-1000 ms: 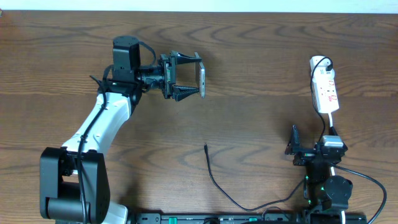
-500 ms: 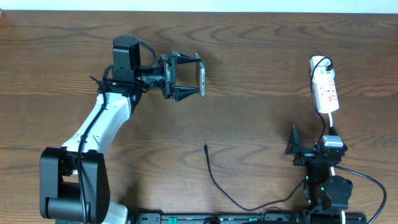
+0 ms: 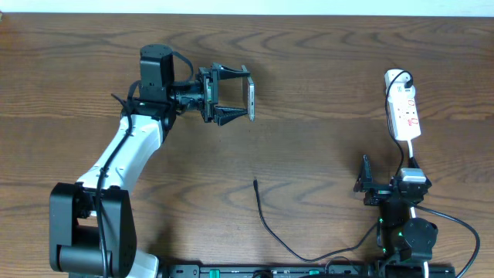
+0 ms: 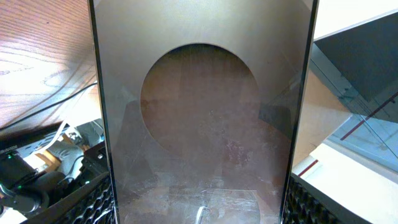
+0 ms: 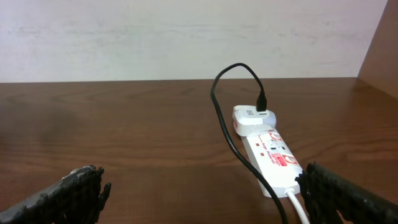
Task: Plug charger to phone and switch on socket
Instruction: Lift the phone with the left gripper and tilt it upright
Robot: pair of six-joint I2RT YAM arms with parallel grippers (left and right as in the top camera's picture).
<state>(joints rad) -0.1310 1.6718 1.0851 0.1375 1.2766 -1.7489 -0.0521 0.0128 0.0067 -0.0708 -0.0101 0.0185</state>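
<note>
My left gripper (image 3: 239, 93) is shut on the phone (image 3: 251, 93) and holds it on edge above the table at the upper middle. In the left wrist view the phone (image 4: 199, 118) fills the frame between the finger pads, a dark glossy slab with a round reflection. The charger cable (image 3: 266, 224) lies on the table at the lower middle, its plug tip (image 3: 255, 182) pointing up, well below the phone. The white socket strip (image 3: 403, 108) with red markings lies at the right; it also shows in the right wrist view (image 5: 270, 152). My right gripper (image 3: 384, 189) is open and empty, near the front edge below the socket.
A black cable (image 5: 233, 134) runs from the adapter plugged into the socket's far end towards my right gripper. A white lead (image 5: 297, 208) leaves the socket's near end. A pale wall edges the table at the back.
</note>
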